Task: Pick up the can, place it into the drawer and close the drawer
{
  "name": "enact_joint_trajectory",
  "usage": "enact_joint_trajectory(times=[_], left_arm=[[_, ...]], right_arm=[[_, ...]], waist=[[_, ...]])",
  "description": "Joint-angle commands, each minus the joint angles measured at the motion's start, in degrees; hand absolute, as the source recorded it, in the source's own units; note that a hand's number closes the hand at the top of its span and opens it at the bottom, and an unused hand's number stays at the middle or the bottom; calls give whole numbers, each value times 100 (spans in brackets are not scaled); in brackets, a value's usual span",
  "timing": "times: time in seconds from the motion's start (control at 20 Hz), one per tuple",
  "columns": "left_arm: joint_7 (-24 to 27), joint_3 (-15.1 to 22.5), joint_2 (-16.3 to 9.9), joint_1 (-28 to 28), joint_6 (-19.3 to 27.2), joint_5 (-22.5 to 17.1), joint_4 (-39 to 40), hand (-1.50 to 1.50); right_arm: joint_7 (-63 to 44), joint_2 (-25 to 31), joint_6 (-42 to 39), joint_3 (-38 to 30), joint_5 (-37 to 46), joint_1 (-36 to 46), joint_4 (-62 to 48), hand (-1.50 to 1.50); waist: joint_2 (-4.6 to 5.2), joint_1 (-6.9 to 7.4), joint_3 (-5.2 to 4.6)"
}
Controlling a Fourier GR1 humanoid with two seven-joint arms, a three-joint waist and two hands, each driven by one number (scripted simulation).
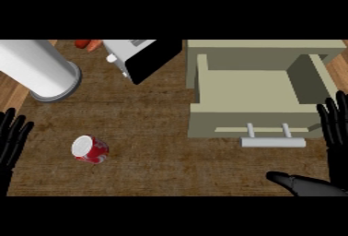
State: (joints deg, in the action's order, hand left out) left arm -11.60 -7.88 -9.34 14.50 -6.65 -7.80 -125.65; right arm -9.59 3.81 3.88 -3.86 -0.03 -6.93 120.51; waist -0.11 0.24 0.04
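Note:
A red can [90,149] with a white top stands on the brown counter at the lower left. The beige drawer [253,87] at the right is pulled open, and its inside shows nothing; its pale handle [272,141] faces me. My left hand [11,137] rests open at the left edge, fingers up, about a hand's width left of the can. At the right edge my right hand [336,138] is open too, fingers straight beside the drawer front and thumb [289,180] spread low.
A large white cylinder [37,68] lies at the upper left. A white and black appliance [141,56] sits at the top centre, with an orange item [87,44] beside it. Wooden floor shows past the counter's left edge.

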Motion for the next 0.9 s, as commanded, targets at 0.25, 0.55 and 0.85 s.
enact_joint_trajectory(times=[0.25,0.55,0.85], left_arm=[[-1000,-548,-71,719,-259,-656,-1219,-150],[-499,-782,264,968,-676,-635,-794,-150],[-1846,-1268,67,288,-46,-1571,-1088,-150]], right_arm=[[-162,343,-546,-807,-864,-663,513,-150],[525,254,-1056,-1312,-1309,-1325,189,-150],[644,281,-1345,-1415,-1405,-1371,199,-150]], waist=[[-3,-9,-3],[-1,-32,-4],[5,-49,-2]])
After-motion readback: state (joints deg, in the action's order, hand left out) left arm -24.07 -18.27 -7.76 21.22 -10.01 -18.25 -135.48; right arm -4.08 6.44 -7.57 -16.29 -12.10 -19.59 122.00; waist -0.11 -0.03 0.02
